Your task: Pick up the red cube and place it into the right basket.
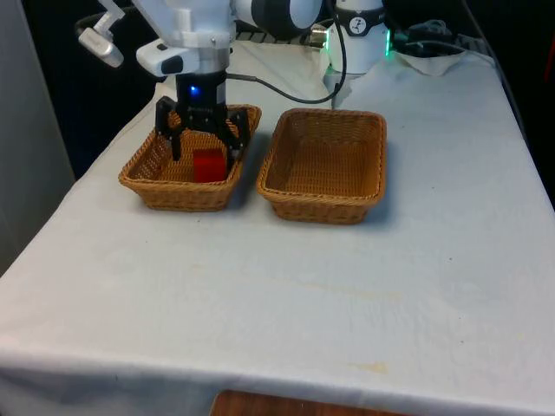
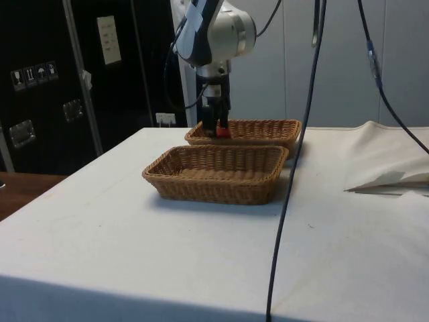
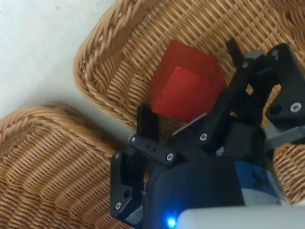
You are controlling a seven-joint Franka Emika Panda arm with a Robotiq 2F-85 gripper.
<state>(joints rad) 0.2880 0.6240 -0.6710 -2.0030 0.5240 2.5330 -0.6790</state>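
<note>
- Step in hand, as I judge it: the grasp. The pincer (image 1: 204, 143) sits low inside the basket at the front view's left (image 1: 139, 173), in the upper left of that frame, its 2 fingers spread wide on either side of the cube (image 1: 208, 165).
- The pincer holds nothing yet. In the wrist view the pincer (image 3: 190, 90) is splayed, with one fingertip (image 3: 147, 121) just beside a lower corner of the cube (image 3: 186, 88) and the other near its far edge; whether either touches the cube I cannot tell.
- The cube rests on the woven floor of this basket, toward its front wall. In the side view a sliver of the cube (image 2: 223, 133) shows above the far basket's rim (image 2: 268, 125), beside the pincer (image 2: 216, 126).
- Next move, as I judge it: close on the cube, lift it clear of the rim, carry it across to the second basket (image 1: 325, 204), at the centre of the front view, and release.
- The cube sits turned at an angle to the fingers, so they may need to square up before closing, or it could twist away.
- The cube is red, matte, with crisp edges and flat faces.
- Both baskets are tan wicker, rectangular, standing side by side on the white-clothed counter (image 1: 277, 303).
</note>
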